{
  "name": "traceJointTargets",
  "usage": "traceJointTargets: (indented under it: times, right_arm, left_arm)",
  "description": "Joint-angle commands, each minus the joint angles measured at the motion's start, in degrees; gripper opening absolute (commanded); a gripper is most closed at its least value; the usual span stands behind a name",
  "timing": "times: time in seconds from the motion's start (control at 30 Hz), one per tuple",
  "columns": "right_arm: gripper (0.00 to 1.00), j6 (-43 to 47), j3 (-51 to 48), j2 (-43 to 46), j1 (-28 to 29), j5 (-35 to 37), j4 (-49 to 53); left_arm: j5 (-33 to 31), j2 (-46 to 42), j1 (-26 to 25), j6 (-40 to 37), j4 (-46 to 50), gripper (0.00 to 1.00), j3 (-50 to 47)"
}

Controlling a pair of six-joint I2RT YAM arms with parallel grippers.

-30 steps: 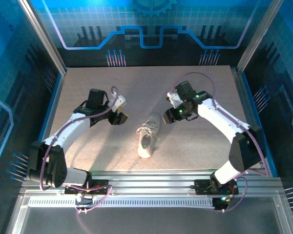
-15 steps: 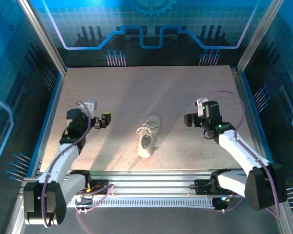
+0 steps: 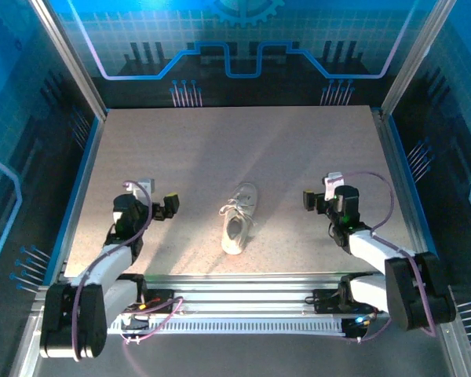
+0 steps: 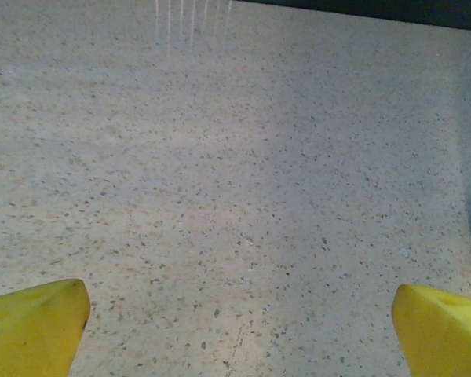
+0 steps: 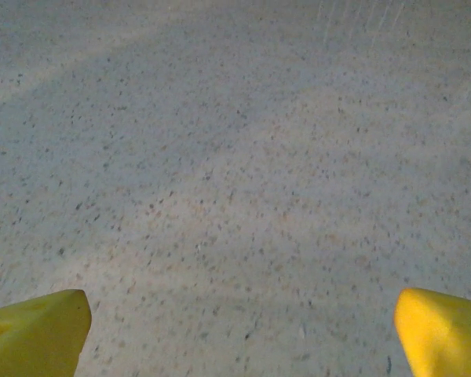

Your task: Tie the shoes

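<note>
Tabletop [image 3: 220, 149], speckled beige, bears white sneaker [image 3: 237, 220]; blue patterned walls [image 3: 298, 39] surround.

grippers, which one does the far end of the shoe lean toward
The right gripper: the sneaker lies slanted, its far end tipped to that side, its near end closer to the left gripper. Neither touches it.

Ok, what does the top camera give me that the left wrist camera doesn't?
Top camera: the white sneaker lying mid-table, with the left gripper and right gripper standing off on either side of it, neither touching it. Left wrist camera: a close look at that gripper's yellow fingertips, spread wide with nothing between them. Shared: the speckled table and the left gripper, open.
</note>
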State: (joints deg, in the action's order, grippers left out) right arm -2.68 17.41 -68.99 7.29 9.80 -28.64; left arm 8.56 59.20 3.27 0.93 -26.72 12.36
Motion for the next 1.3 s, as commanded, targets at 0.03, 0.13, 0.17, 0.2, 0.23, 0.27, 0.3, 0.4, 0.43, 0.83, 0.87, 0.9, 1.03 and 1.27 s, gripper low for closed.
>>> traceJointTargets:
  times: [0.03,0.13,0.17,0.2,0.23,0.27,0.3,0.4,0.43,0.83,0.87,0.9,1.03,1.27]
  right_arm:
    - [1.00,2.6,3.3,-6.3,-2.3,-3.4,-12.4]
    - [1.00,3.8,4.8,-12.0,-3.0,-5.2,-17.8]
    - [1.00,3.5,5.4,-13.9,-3.2,-5.3,-18.3]
    - [1.00,3.3,5.3,-15.6,-3.3,-5.2,-19.8]
    - [1.00,3.2,5.0,-17.8,-3.4,-5.0,-22.4]
    - [1.00,3.2,4.5,-19.7,-3.4,-4.9,-25.1]
    - [1.00,2.9,4.9,-19.2,-3.4,-4.7,-22.7]
    - [1.00,2.5,5.2,-19.1,-3.7,-3.9,-22.4]
    - [1.00,2.6,5.2,-19.2,-3.6,-3.8,-22.6]
    - [1.00,3.2,5.3,-19.3,-3.1,-4.0,-22.8]
    - [1.00,3.2,5.3,-19.3,-3.2,-4.0,-22.6]
    - [1.00,3.2,5.2,-19.3,-3.2,-4.0,-22.8]
    - [1.00,3.3,5.3,-19.3,-3.2,-4.0,-22.8]
    - [1.00,3.3,5.3,-19.3,-3.2,-4.1,-22.8]
  left_arm:
    - [6.2,9.3,0.3,-1.4,-9.2,0.99,4.8]
    - [7.5,16.4,-0.7,-1.2,-14.2,0.99,7.8]
    - [7.5,18.2,-1.2,-2.0,-14.2,0.99,9.5]
    - [7.2,18.9,-1.7,-3.4,-10.9,0.99,11.3]
    - [6.6,20.2,-2.4,-4.8,-11.3,0.99,11.9]
    - [5.6,20.9,-2.9,-5.8,-10.9,1.00,12.8]
    - [5.0,21.7,-3.2,-6.3,-10.9,0.99,13.1]
    - [3.2,24.9,-3.1,-6.2,-14.8,1.00,13.2]
    - [2.6,25.2,-2.8,-5.5,-12.9,0.99,14.2]
    - [-6.0,29.5,-2.0,-1.4,-25.4,0.99,9.6]
    - [-6.6,29.8,-1.9,-1.0,-26.1,0.99,9.7]
    - [-6.6,29.6,-1.9,-1.0,-26.1,0.99,9.6]
    - [-6.6,29.7,-1.9,-1.0,-25.9,1.00,9.7]
    - [-6.6,29.7,-1.9,-1.1,-25.9,0.99,9.8]
